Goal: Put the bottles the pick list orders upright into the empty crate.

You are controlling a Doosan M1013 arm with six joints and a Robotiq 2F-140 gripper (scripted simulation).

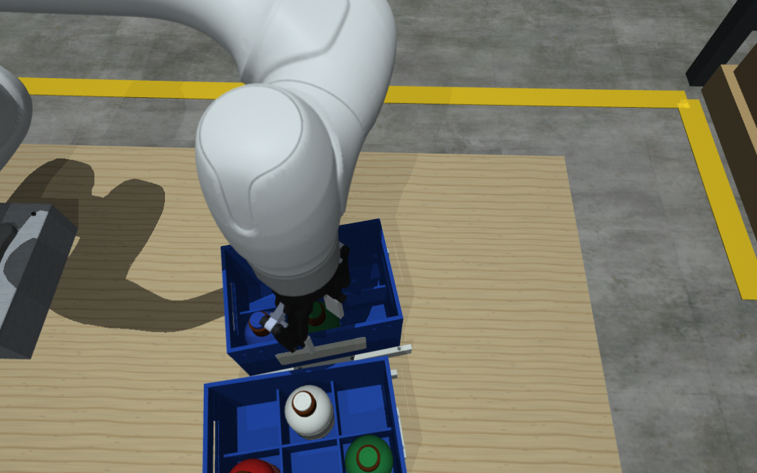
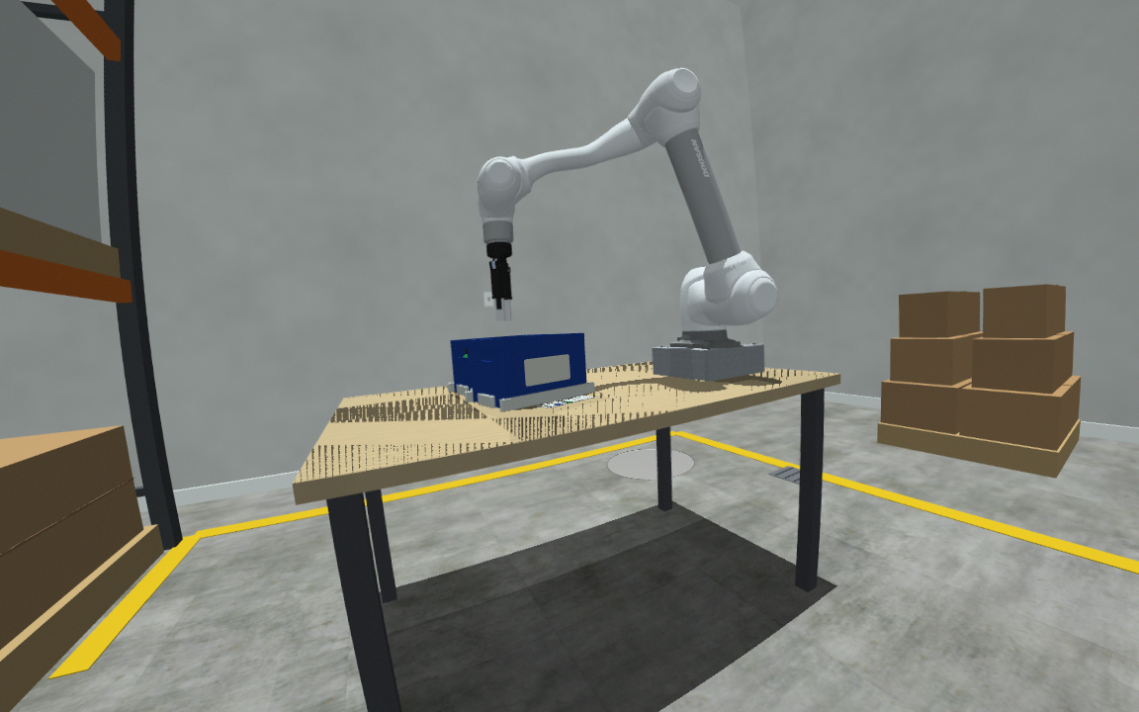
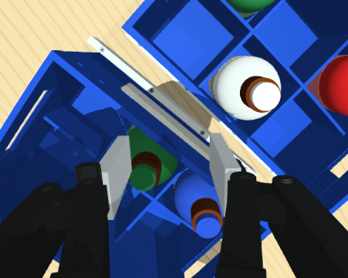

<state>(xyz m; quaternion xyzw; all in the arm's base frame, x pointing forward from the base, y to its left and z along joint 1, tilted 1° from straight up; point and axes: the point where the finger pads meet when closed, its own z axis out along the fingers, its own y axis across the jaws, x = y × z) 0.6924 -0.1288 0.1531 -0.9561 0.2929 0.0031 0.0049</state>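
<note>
My gripper [image 1: 301, 320] hangs above the far blue crate [image 1: 319, 300], well clear of its rim in the side view [image 2: 500, 310]. Its fingers stand apart with nothing between them. Below them in that crate stand a green-label bottle [image 3: 145, 167] and a blue-label bottle [image 3: 201, 206], both upright in neighbouring cells at the side nearest the other crate. The near blue crate holds a white-label bottle [image 1: 309, 411], a green-label bottle [image 1: 368, 454] and a red-label bottle [image 1: 253, 467], all upright. I cannot see the pick list; the arm covers the far side of the crate.
A thin white strip [image 1: 345, 357] lies on the table between the two crates. The robot's grey base [image 1: 4, 282] stands at the left of the table. Both crates show as one blue block in the side view [image 2: 518, 367].
</note>
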